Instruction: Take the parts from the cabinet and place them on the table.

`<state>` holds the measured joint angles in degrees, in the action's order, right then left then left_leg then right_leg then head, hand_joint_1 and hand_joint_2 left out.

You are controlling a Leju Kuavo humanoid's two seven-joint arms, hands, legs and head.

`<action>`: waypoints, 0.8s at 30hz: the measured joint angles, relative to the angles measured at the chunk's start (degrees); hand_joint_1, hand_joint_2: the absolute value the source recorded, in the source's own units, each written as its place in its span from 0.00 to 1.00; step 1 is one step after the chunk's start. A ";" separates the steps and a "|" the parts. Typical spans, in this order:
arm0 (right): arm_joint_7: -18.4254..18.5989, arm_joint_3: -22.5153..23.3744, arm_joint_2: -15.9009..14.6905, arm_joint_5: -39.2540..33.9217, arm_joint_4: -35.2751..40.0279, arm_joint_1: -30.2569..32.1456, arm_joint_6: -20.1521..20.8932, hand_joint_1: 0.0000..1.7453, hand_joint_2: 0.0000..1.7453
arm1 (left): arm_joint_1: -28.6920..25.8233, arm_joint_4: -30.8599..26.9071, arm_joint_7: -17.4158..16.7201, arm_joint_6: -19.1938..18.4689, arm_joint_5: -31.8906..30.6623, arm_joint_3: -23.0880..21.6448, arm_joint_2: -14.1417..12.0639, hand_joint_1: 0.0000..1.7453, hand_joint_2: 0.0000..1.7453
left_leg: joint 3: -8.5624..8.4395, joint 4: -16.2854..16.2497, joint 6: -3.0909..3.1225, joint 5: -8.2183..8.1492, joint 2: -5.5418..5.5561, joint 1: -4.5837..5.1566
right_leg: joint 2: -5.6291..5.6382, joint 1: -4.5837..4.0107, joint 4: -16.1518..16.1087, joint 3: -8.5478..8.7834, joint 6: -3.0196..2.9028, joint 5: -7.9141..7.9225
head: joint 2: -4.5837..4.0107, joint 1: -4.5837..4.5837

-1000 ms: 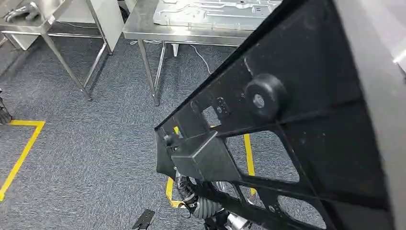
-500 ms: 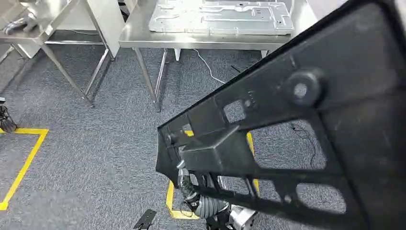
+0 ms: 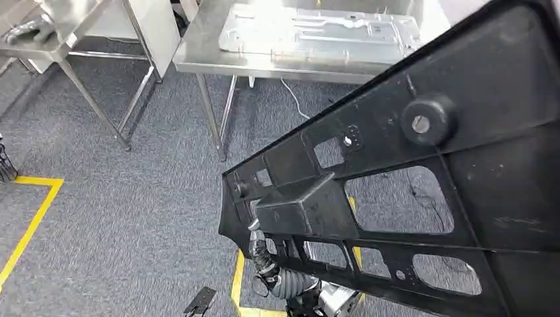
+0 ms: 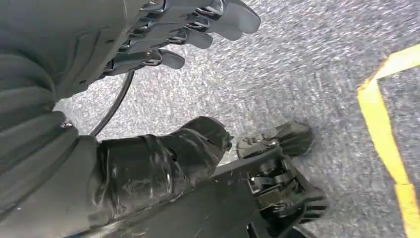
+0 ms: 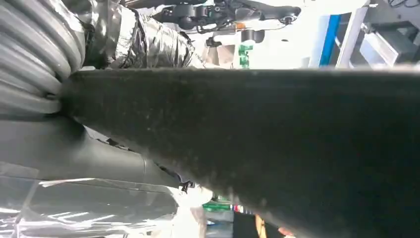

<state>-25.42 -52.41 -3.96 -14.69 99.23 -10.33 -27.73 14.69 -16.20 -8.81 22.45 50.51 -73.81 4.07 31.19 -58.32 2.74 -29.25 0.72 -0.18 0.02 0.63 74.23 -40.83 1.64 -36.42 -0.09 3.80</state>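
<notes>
1. Left hand [image 4: 163, 34] hung low over the floor, fingers [image 4: 233, 17] apart and lightly curled, holding nothing.
2. Right hand [image 5: 64, 89] gripped the black panel [image 5: 277, 139], thumb pressed along its edge.
3. Right forearm [image 3: 284, 284] rose beneath the panel.

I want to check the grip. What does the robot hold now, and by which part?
The right hand holds the large black frame part at its edge; the left hand holds nothing.

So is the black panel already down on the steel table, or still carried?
Still carried. The black panel hangs tilted above the carpet, short of the steel table, which holds a silver sheet-metal part.
</notes>
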 joint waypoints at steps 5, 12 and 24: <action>-0.09 0.07 -0.04 -0.04 -0.42 0.02 0.00 1.00 1.00 | 0.05 0.00 0.11 -0.05 0.07 -0.11 0.00 0.00 1.00 | -3.67 -0.18 -1.18 -3.89 0.47 0.20 | -0.13 -0.57 -13.06 1.31 -1.15 12.14 | 0.00 -0.20; -0.02 0.09 0.35 -0.24 -0.44 -0.07 0.02 1.00 1.00 | 0.75 0.00 0.33 -0.15 0.04 -0.18 -0.02 0.00 1.00 | 3.43 -13.82 -3.15 -4.97 -0.19 -0.20 | 0.05 -0.31 -14.53 5.94 -3.26 10.31 | 0.00 -0.24; 0.09 0.09 0.42 -0.63 -0.74 -0.24 0.02 1.00 1.00 | 0.13 0.02 0.33 -0.18 0.02 -0.31 -0.42 0.00 1.00 | 4.95 0.22 -0.47 5.13 -0.20 0.18 | 0.67 -0.50 -14.47 13.37 -0.85 5.29 | 0.02 -0.22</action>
<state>-25.33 -52.33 -3.54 -15.32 98.49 -10.57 -27.71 14.82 -16.17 -8.48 22.27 50.53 -74.12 3.65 36.15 -58.10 2.26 -24.12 0.53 0.00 0.69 0.13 59.76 -27.47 0.79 -31.13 -0.07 3.59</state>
